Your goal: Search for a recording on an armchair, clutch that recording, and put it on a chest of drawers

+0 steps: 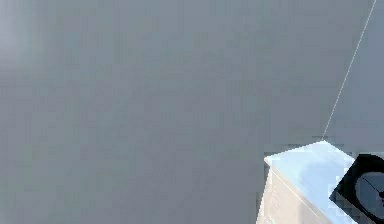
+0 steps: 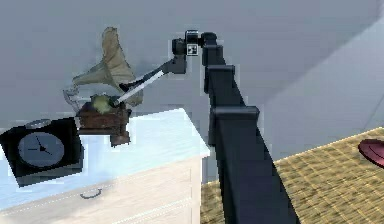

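Judging this to be the placing step, by the white chest of drawers under my reach; its corner also shows at the forward view's lower right.

- Arm is stretched out over the chest's top.
- Gramophone with a pale horn stands at the chest's far side; a dark clock sits near it, toward the arm side view's left.
- Pincer has its tips at the gramophone's wooden base; over it or touching it, I can't say.
- I cannot tell whether it holds anything, nor how its fingers are set.
- I make out no recording by shape; if carried, it is lost against the gramophone.

Next move, as I judge it: lower onto bare top beside the gramophone, then let go.
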